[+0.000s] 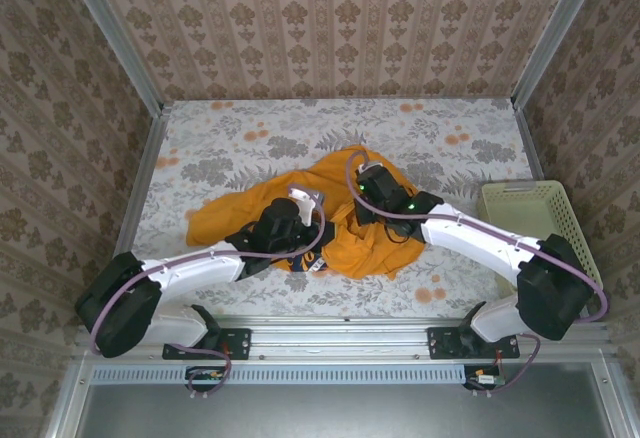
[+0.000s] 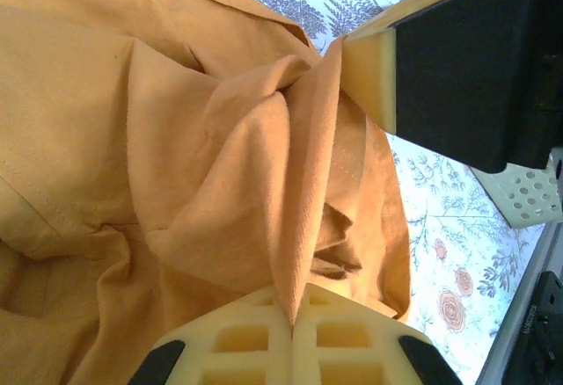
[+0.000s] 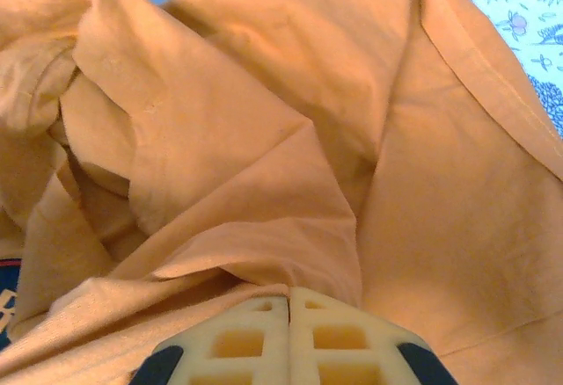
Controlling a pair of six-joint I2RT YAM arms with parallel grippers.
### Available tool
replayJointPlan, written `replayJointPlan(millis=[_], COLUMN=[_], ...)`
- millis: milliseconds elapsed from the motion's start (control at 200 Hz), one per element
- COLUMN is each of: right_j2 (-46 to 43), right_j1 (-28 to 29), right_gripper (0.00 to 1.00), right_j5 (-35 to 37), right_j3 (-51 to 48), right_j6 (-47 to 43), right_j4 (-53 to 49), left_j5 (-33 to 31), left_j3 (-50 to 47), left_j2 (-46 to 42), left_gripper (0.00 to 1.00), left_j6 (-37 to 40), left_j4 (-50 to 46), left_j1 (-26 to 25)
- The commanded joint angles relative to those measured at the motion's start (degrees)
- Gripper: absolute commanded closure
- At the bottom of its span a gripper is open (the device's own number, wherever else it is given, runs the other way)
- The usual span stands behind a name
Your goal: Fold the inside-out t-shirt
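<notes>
Mustard-orange cotton lies heaped at the middle of the floral counter (image 1: 250,138) as your two arms meet over it. The inside-out t-shirt (image 1: 345,243) is crumpled, not yet flat, its long axis running roughly left to right in the top view, one lobe trailing out to the left. Your left end effector (image 2: 290,323) is clenched on a raised ridge of fabric that stands up from between its pads. Your right end effector (image 3: 288,301) is likewise clamped on a fold, the cloth falling away ahead of it in broad creases. The two pinch points sit close together near the garment's centre, the right one just beyond and to the right of the left, so neither arm is nearer. A sliver of dark print (image 1: 312,264) peeks out at the near edge. The pale mesh basket (image 1: 530,213) stands well apart at the right. Spreading the shirt looks to call for drawing the grips apart along that left-right axis.
</notes>
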Motion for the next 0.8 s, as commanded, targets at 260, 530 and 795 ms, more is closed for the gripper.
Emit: replayJointPlan(millis=[260, 530, 795], right_j2=[-8.4, -14.3, -9.1], right_j1=[-2.5, -7.5, -10.0], right_gripper=[1.0, 1.0, 1.0], right_j5=[-12.5, -21.1, -27.6], right_j3=[-4.1, -3.2, 1.4], right_j6=[-3.0, -6.7, -6.7], right_j4=[-0.1, -5.9, -8.4], left_j5=[-3.7, -8.0, -12.6], left_j3=[-0.7, 5.2, 11.2], left_j2=[-2.1, 1.9, 4.9], left_gripper=[0.96, 0.86, 0.64], left_j6=[0.3, 3.8, 6.2], left_j4=[-4.8, -14.2, -20.0], left_j1=[1.0, 1.5, 0.8])
